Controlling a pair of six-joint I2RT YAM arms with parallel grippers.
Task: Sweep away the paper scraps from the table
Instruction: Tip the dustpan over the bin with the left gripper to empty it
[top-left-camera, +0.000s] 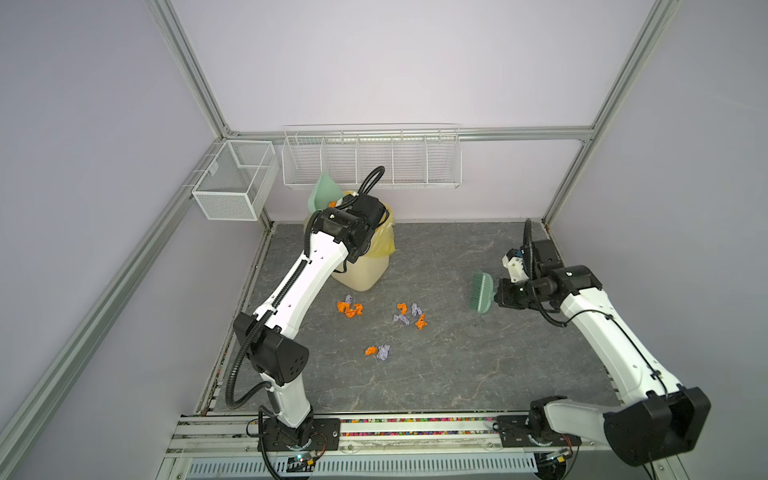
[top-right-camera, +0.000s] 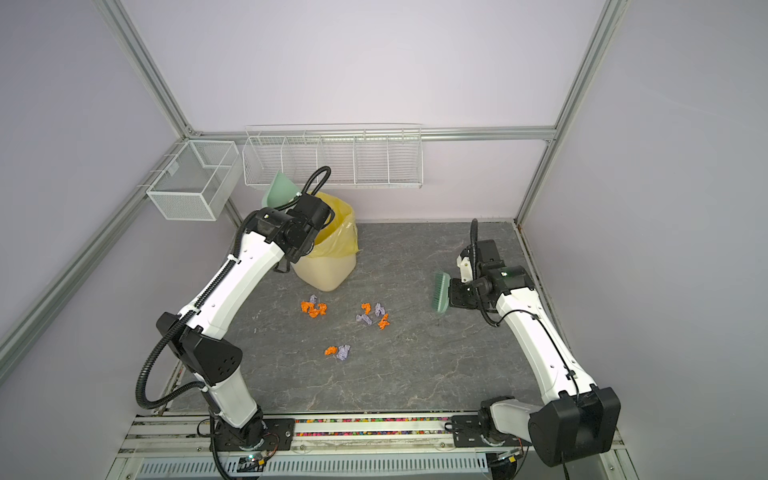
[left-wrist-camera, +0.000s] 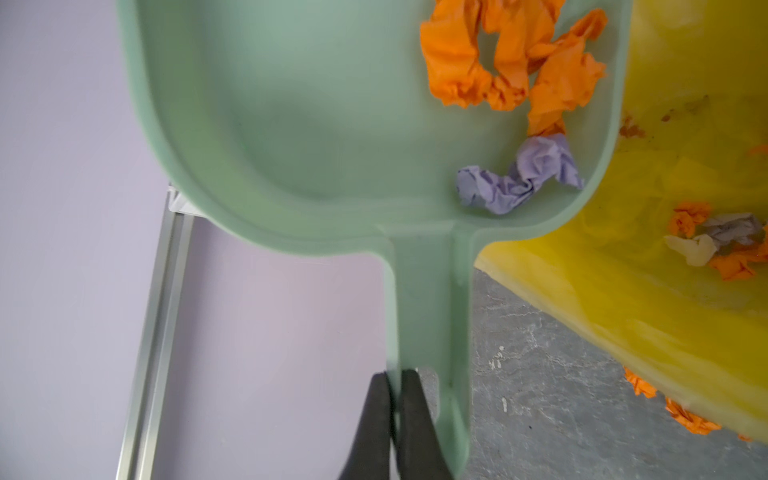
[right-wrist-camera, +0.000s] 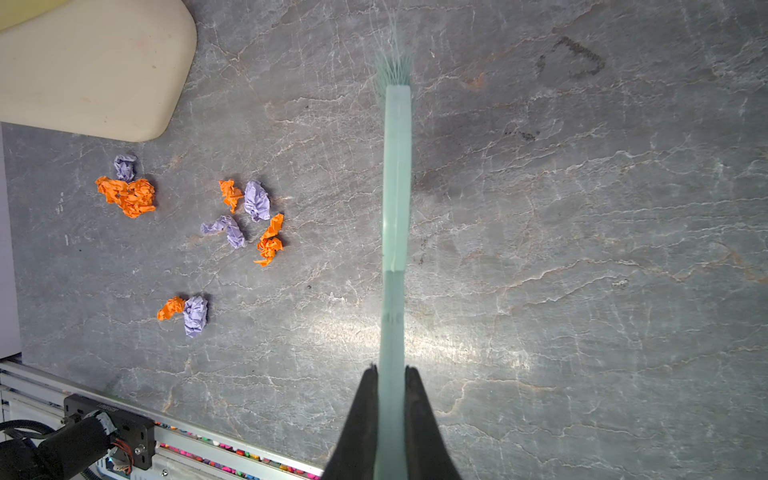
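We judge the paper scraps (right-wrist-camera: 257, 201) light and springy, better brushed than pinched; our left gripper (left-wrist-camera: 395, 374) clamps the dustpan (left-wrist-camera: 311, 124) handle, our right gripper (right-wrist-camera: 390, 368) the brush (right-wrist-camera: 397, 187).

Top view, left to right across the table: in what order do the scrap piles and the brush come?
mostly orange pile → orange-and-lavender pair, nearer the front → mixed pile → brush
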